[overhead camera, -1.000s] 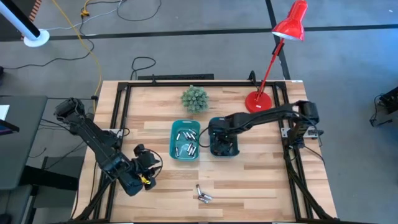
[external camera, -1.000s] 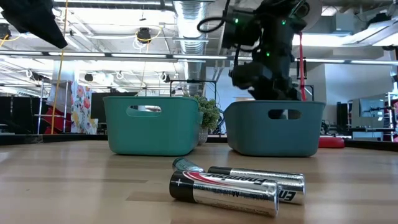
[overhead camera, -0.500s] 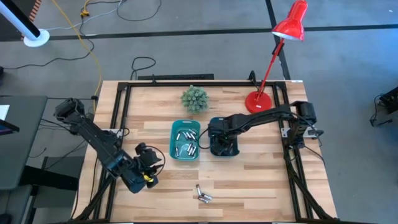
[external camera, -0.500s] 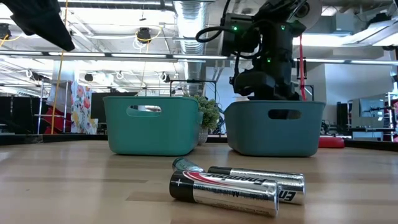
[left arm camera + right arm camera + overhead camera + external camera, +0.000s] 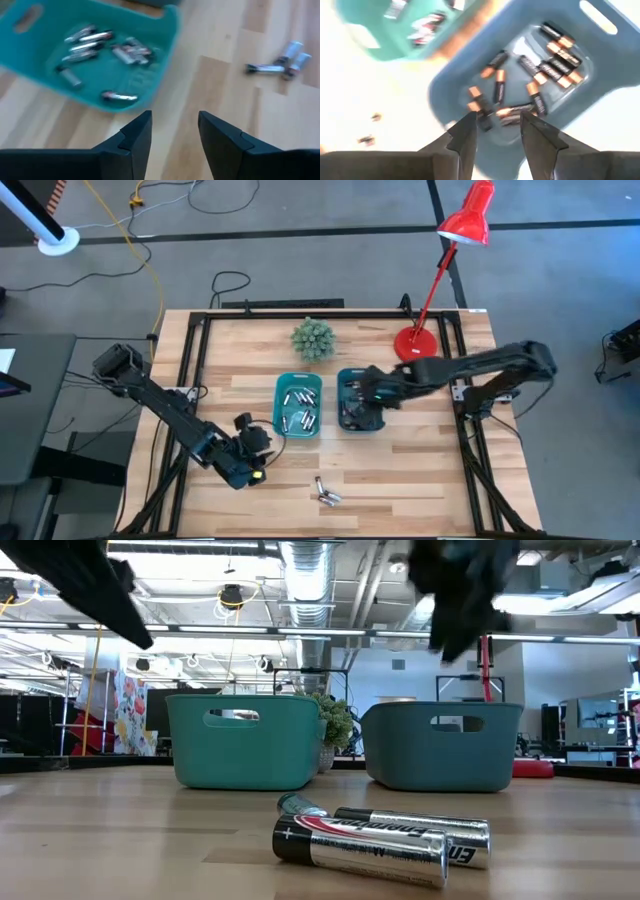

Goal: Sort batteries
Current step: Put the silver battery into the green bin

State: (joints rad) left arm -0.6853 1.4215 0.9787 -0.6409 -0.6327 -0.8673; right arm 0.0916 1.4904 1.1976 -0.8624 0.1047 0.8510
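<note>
- Low view, nearest the camera: three loose batteries are seen lying on the worktop, touching one another, in front of both bins. They are judged to be what is left of the sorting.
- High view: the same small cluster is found near the front edge, well apart from the bins and untouched by either arm.
- The left gripper is held over bare wood between the cluster and the left bin; in the left wrist view its fingers are parted with nothing between them, and the cluster shows ahead.
- The left bin is seen to hold a scatter of silvery cells, so that share is judged done.
- The right bin is seen in the right wrist view to hold dark, copper-tipped cells; the two kinds appear kept apart.
- The right gripper is placed above the right bin, fingers apart and empty.
- Farthest back, a plant and a red lamp are left standing; they play no part.
- Most of the task is judged finished, with only the front cluster outstanding.
</note>
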